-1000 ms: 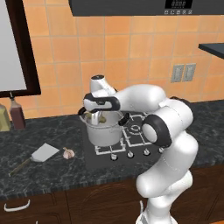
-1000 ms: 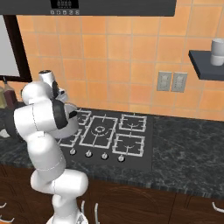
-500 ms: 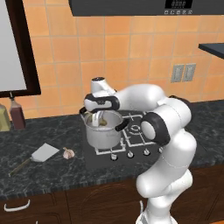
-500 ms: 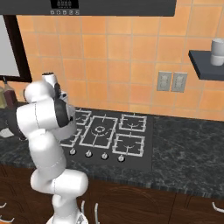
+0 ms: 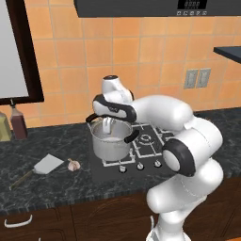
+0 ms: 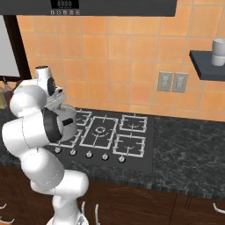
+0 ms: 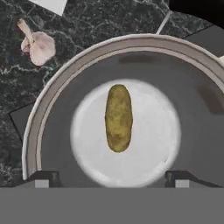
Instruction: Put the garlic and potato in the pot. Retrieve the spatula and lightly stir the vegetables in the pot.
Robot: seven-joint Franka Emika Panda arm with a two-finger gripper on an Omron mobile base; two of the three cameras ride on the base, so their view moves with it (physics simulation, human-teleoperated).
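The steel pot (image 5: 112, 147) stands on the stove's front left burner. My gripper (image 5: 108, 126) hangs straight above its mouth, open, holding nothing. In the hand view the fingertips (image 7: 43, 177) stand far apart over the pot's rim (image 7: 47, 92). A brownish oblong potato (image 7: 118, 117) lies loose on the pot's bottom. The garlic (image 5: 73, 164) rests on the dark counter left of the pot, and in the hand view the garlic (image 7: 39, 45) sits outside the rim. The spatula (image 5: 47, 164) lies flat just left of the garlic, its handle pointing toward the counter's front edge.
The black stove (image 5: 146, 141) with grey grates reaches right of the pot. Two bottles (image 5: 18, 123) stand at the back left by a dark-framed window. A wall shelf (image 6: 206, 63) with a cup hangs at the right. Drawers run below the counter's front edge.
The hand has shifted slightly right above the pot. Its fingers have spread apart, and the potato now lies free on the pot's bottom.
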